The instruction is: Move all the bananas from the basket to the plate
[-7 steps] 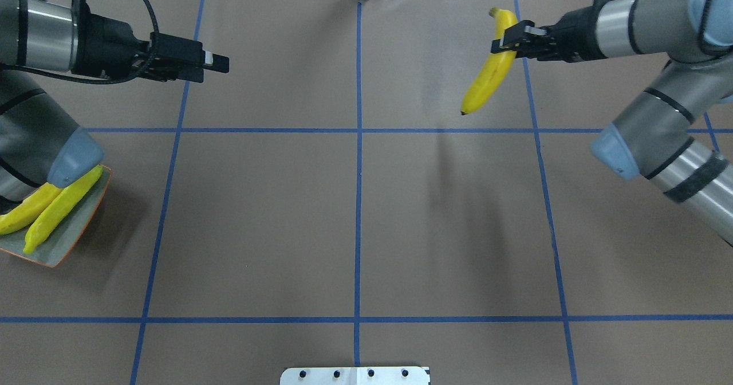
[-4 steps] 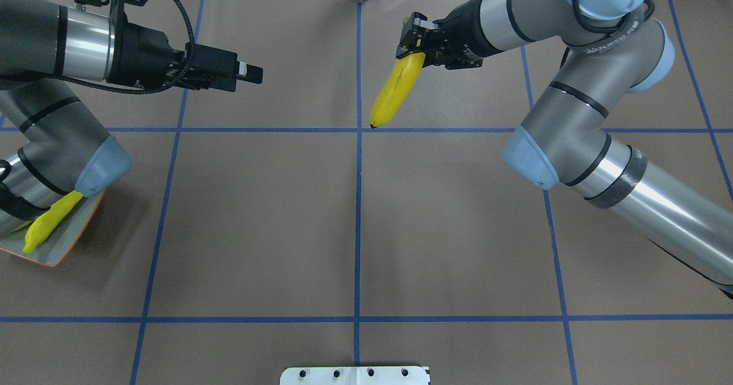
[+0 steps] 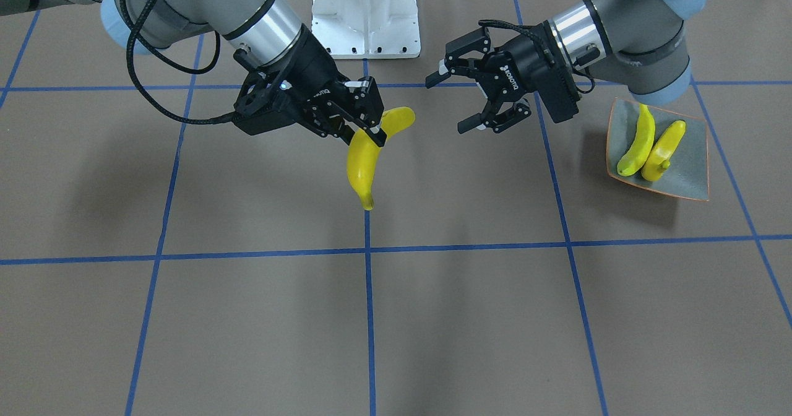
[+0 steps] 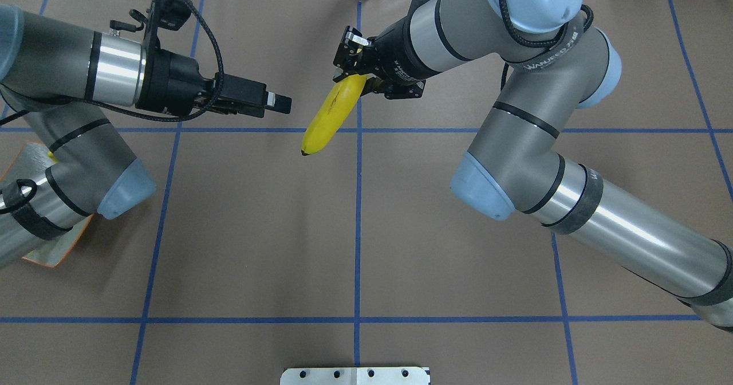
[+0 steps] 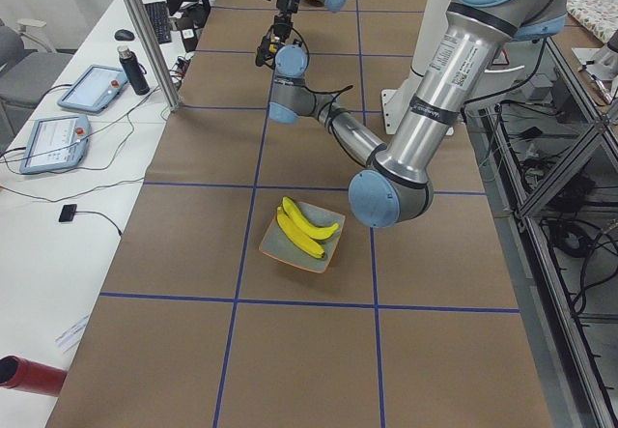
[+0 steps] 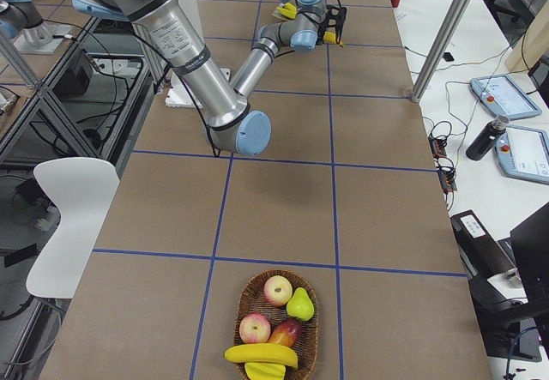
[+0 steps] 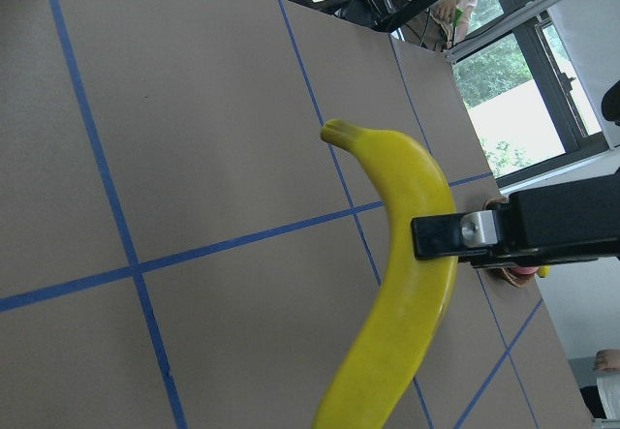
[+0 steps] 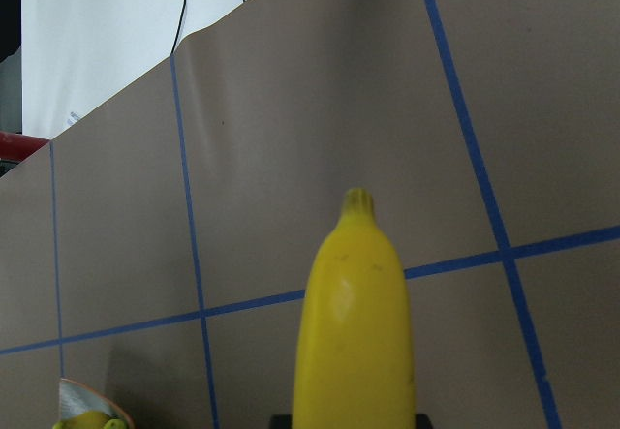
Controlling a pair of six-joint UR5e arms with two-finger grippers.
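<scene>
Reaching across table (image 3: 247, 317), left arm (image 4: 63, 73) covers most of plate (image 3: 692, 174) in overhead view; front view shows two bananas (image 3: 638, 143) lying on it. Wicker basket (image 6: 243, 298), cut by frame edge, holds another banana (image 6: 262, 356) among fruit (image 6: 277, 290). Mid-table, right gripper (image 3: 371, 136) clamped on hanging banana (image 3: 362, 165), top end hidden overhead; left gripper (image 3: 450, 103) spread wide, close beside.

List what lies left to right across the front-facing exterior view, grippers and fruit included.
Right gripper shut on a curved bright yellow banana → open left gripper → slim greener-yellow banana → plumper yellow banana, both lying on the square grey-green plate with a thin orange rim.
</scene>
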